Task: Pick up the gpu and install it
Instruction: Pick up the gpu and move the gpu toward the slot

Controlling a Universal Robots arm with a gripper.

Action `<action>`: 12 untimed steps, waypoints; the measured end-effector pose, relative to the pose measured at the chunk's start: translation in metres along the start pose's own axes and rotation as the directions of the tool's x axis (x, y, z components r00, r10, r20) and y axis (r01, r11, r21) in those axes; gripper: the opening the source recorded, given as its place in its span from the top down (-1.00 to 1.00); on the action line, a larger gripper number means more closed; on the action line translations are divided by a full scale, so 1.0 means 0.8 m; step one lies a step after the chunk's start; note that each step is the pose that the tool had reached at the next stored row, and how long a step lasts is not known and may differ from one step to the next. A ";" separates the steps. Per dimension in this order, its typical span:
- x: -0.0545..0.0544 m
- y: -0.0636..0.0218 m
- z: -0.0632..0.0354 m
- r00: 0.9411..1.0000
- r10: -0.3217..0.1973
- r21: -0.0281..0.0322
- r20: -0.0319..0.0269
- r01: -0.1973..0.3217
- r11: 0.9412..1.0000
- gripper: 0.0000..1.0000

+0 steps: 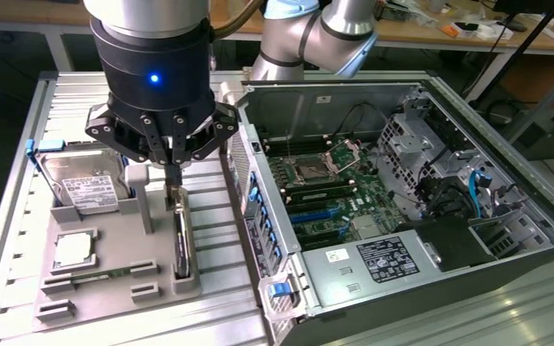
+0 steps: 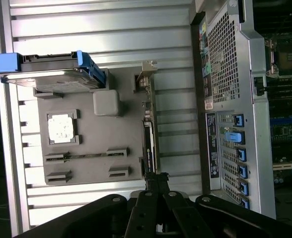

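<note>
Gripping end: you see the black two-finger gripper (image 1: 174, 186) hanging point-down under the arm's dark wrist, which shows a small blue light.
Fingers: your fingers (image 1: 172, 173) are clenched flat together with no gap between them. They do not nip the card's top edge but only hang over it.
Gpu: the thin flat black gpu (image 1: 181, 241) stands on edge in its slot, below the fingers and in line with them. Its narrow silver metal bracket (image 2: 145, 74) is at the end nearest the hard drive.
Tray: the grey plastic fixture tray (image 1: 113, 295) lies under the fingers and carries the card.
Hard drive: the silver hard drive with a white label and blue frame (image 1: 89, 184) sits to the exterior view's left of the fingers, apart from them.
Chip and memory: a square silver processor chip (image 1: 73, 249) lies flat and a slim green memory stick (image 1: 94, 274) stands on edge in the tray, farther to that left.
Case: the open grey metal computer case (image 1: 306, 108) stands to the exterior view's right of the fingers, just beside the tray, with its green motherboard (image 1: 354, 193) exposed.
Table: you have a ribbed aluminium table (image 1: 17, 180) beneath everything.
</note>
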State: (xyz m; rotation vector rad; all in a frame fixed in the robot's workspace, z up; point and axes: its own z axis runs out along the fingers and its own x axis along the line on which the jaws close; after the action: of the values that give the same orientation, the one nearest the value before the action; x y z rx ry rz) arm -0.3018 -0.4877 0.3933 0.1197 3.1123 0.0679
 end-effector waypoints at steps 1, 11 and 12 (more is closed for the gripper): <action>0.000 0.000 0.000 1.000 0.000 0.000 0.000 0.000 1.000 0.79; 0.000 0.000 0.000 1.000 0.001 0.000 0.000 -0.001 1.000 0.17; 0.000 0.000 0.000 1.000 0.001 0.000 0.000 -0.001 1.000 0.04</action>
State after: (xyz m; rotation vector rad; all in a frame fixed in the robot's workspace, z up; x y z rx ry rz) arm -0.3018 -0.4877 0.3933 0.1205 3.1123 0.0678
